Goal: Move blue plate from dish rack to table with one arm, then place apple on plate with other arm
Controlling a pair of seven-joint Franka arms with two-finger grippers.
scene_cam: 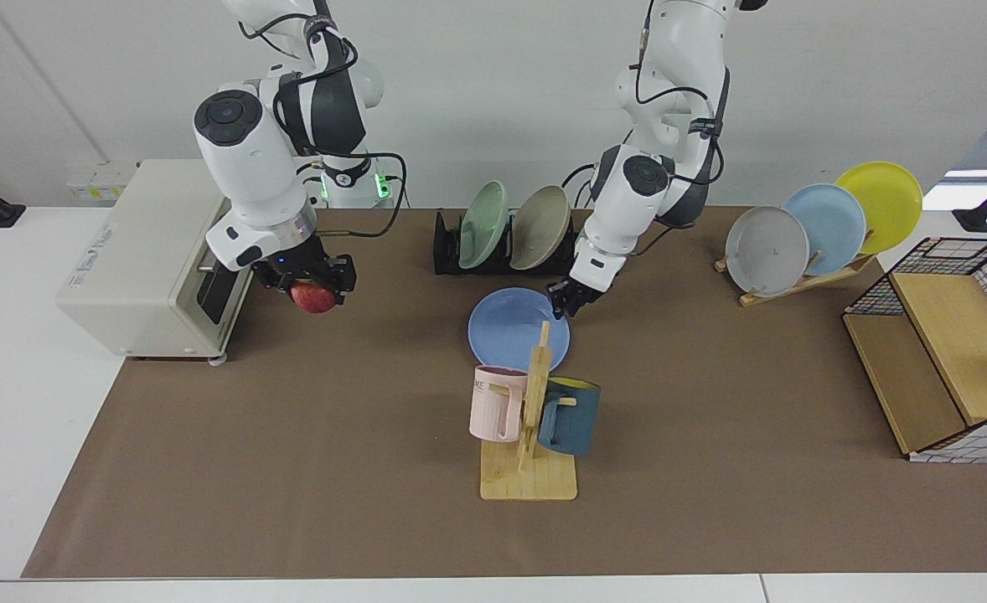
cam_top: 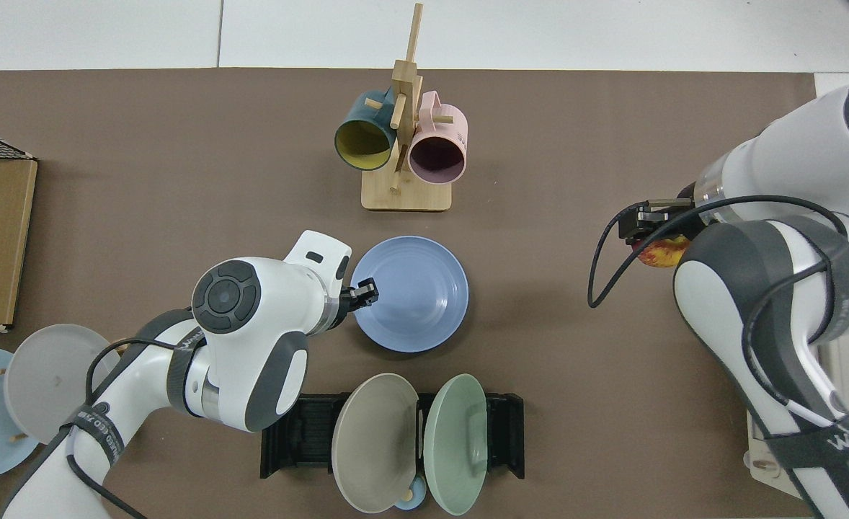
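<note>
The blue plate [scene_cam: 514, 331] [cam_top: 414, 295] lies nearly flat on the brown mat of the table [scene_cam: 292, 435], between the dish rack [scene_cam: 447, 251] [cam_top: 287, 432] and the mug stand. My left gripper [scene_cam: 562, 300] [cam_top: 362, 294] is at the plate's rim on the rack side, fingers opening to release the edge. My right gripper [scene_cam: 313, 285] [cam_top: 651, 232] hovers above the mat near the white appliance, shut on the red apple [scene_cam: 314, 298] [cam_top: 661, 251]. The rack holds a green plate [scene_cam: 483, 224] and a beige plate [scene_cam: 540, 226].
A wooden mug stand [scene_cam: 529, 469] with a pink mug and a teal mug stands just in front of the plate. A slanted wooden stand [scene_cam: 795, 280] carries grey, sky-blue and yellow plates. A white appliance [scene_cam: 137, 268] and a wire-framed wooden box [scene_cam: 937, 352] flank the mat.
</note>
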